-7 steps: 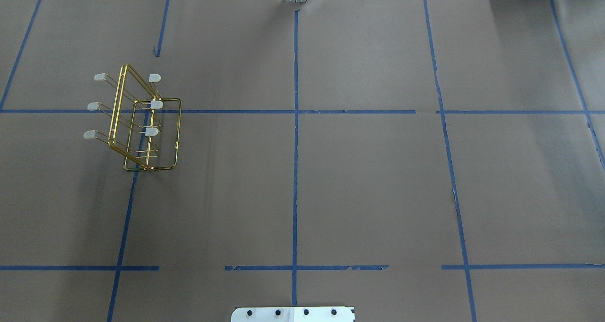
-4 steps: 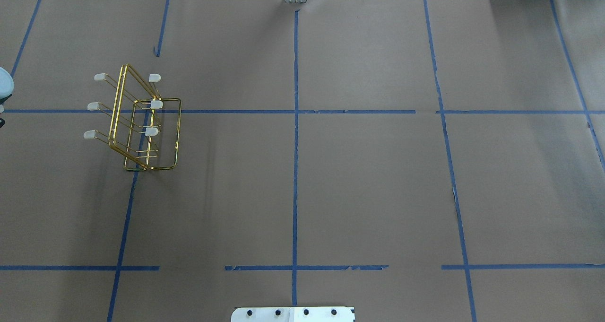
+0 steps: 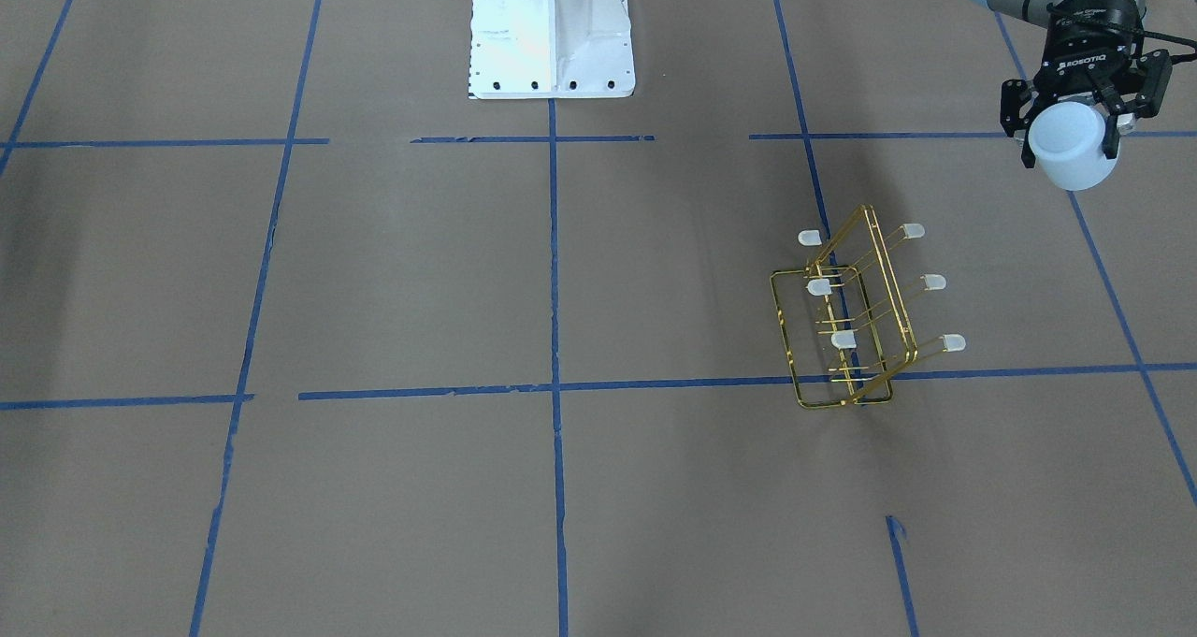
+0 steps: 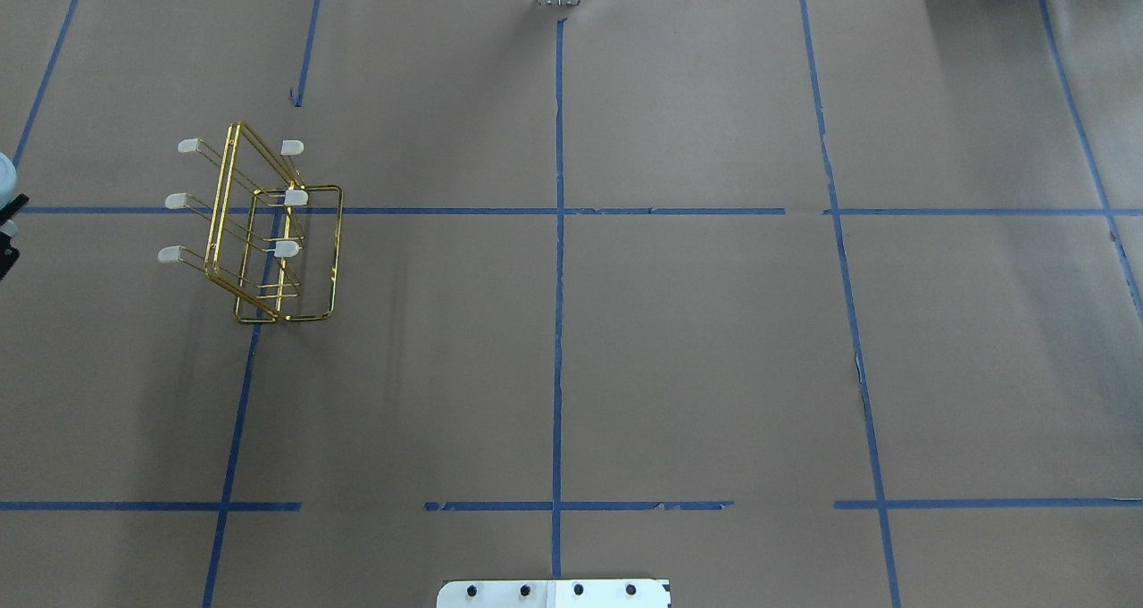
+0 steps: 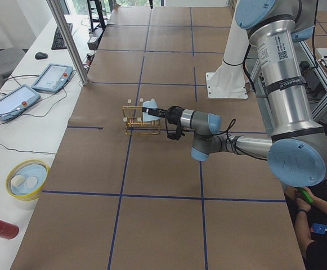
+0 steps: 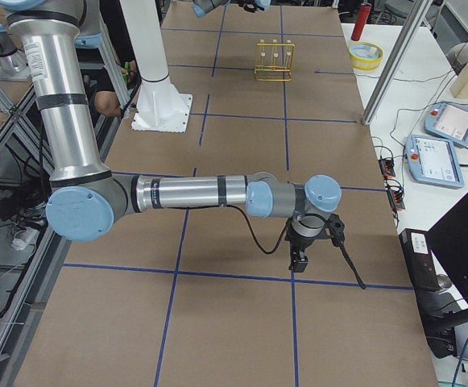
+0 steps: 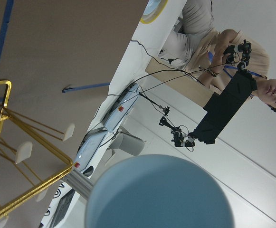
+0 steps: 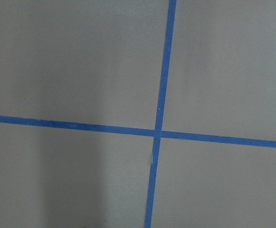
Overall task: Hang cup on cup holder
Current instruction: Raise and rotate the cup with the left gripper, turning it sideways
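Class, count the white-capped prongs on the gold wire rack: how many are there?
6, all on the cup holder: three caps toward the table's middle, three on its outer side. None looks hidden.

text: ROBOTIQ | on: left gripper body | other labels: unreadable

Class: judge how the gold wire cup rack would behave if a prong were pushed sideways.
Probably light: the cup rack is thin open wire, so a push may slide it. Its tall frame over a narrow base suggests it could tip. The long thin prongs likely flex slightly.
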{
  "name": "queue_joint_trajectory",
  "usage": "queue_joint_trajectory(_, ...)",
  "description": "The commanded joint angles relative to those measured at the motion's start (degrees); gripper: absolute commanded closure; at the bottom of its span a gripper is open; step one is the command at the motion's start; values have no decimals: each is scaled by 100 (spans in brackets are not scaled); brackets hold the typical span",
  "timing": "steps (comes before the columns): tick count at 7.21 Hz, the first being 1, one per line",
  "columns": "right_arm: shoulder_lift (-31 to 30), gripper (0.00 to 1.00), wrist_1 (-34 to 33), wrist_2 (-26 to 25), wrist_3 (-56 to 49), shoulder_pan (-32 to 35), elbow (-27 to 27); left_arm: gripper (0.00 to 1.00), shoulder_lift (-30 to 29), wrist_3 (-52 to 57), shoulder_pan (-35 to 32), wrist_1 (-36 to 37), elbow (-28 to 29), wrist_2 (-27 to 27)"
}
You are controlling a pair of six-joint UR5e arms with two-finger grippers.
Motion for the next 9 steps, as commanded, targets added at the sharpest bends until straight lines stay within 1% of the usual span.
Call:
queue_joint_trajectory(1, 0, 0, 5, 0, 0, -6, 0, 100, 1, -1276, 377, -136, -3, 852)
queue_joint_trajectory(3, 0, 0, 5, 0, 0, 3, 0, 100, -60, -2155, 1088, -127, 31, 1949)
queue_joint_trajectory(4, 0, 0, 6, 0, 0, 3, 0, 100, -208, -2516, 1457, -136, 58, 2590)
queue_joint_trajectory(5, 0, 0, -3, 0, 0, -6, 0, 100, -401, -2781, 1704, -136, 84, 3040)
queue_joint_trajectory(7, 0, 0, 5, 0, 0, 3, 0, 100, -919, -2897, 1855, -145, 504, 3535)
queue_joint_trajectory(9, 0, 0, -3, 0, 0, 3, 0, 100, -1385, -2898, 1909, -110, 716, 3808)
